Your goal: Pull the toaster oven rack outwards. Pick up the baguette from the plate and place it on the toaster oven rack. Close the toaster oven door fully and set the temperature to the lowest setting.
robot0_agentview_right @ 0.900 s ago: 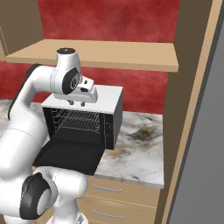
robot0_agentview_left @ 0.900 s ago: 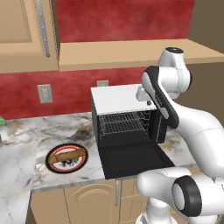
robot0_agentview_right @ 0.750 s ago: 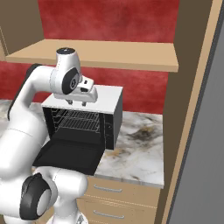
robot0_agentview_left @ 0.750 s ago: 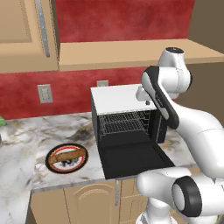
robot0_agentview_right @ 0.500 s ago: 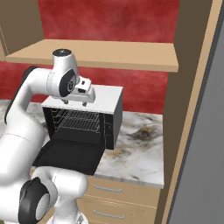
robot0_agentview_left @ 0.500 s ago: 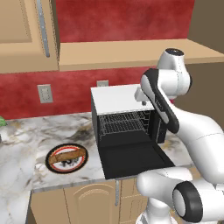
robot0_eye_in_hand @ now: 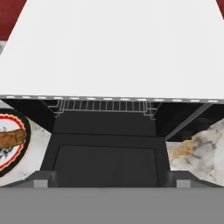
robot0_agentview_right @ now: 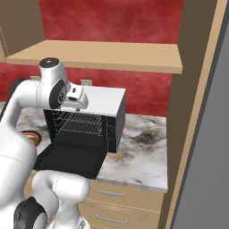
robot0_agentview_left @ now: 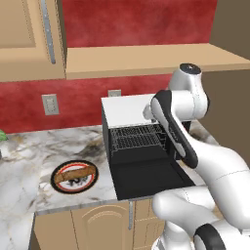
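The toaster oven (robot0_agentview_left: 128,109) stands on the marble counter with its toaster oven door (robot0_agentview_left: 146,177) folded down flat. The toaster oven rack (robot0_agentview_left: 136,137) is a silver wire grid in the cavity; in the hand view its front edge (robot0_eye_in_hand: 103,105) juts slightly past the white top (robot0_eye_in_hand: 113,48). My gripper (robot0_agentview_right: 73,107) hovers over the oven's upper front edge, pointing down, open, nothing between its fingers (robot0_eye_in_hand: 41,181). Left of the oven, the baguette (robot0_agentview_left: 73,173) lies on the plate (robot0_agentview_left: 91,181); both also show at the hand view's left edge, baguette (robot0_eye_in_hand: 11,138) on plate (robot0_eye_in_hand: 22,151).
A wooden shelf (robot0_agentview_left: 146,58) runs close above the oven, with an upper cabinet (robot0_agentview_left: 24,39) to its left. A wall outlet (robot0_agentview_left: 50,104) sits on the red backsplash. A tall wooden panel (robot0_agentview_right: 192,112) bounds the counter (robot0_agentview_right: 143,152) to the right.
The gripper's jaws have opened wide from nearly shut, and the hand has drawn back slightly from the oven front. Rack, door, plate and baguette have not moved.
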Robot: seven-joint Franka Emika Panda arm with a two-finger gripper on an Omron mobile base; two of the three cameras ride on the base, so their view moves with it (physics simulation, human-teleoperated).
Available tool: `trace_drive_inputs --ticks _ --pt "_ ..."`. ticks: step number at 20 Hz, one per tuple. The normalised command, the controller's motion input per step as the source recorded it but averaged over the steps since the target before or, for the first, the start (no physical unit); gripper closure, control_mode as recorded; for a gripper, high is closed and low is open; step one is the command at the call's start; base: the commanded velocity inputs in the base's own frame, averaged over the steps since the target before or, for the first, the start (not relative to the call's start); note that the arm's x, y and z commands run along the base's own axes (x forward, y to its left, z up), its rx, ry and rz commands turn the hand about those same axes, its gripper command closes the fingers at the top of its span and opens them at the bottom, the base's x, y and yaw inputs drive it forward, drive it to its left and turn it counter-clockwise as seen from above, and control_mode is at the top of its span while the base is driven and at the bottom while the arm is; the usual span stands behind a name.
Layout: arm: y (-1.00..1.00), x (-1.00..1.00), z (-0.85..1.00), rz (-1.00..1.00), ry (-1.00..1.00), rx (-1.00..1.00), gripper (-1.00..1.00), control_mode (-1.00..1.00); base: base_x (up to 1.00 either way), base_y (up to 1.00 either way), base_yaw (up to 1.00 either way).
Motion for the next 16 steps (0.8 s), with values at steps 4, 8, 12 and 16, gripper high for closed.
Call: trace_drive_inputs --ticks 4,8,12,16 --pt "0.32 -0.26 -0.16 0.0 -0.06 -0.02 -1.0 -1.0 0.0 0.0 0.0" --pt "0.24 -0.26 -0.31 -0.05 0.0 -0.03 -1.0 -1.0 0.0 0.0 0.0" --pt "0.14 -0.25 -0.33 -0.06 0.0 -0.05 -1.0 -1.0 0.0 0.0 0.0" --pt "0.06 -0.13 -0.34 -0.05 -0.01 -0.09 -1.0 -1.0 0.0 0.0 0.0"
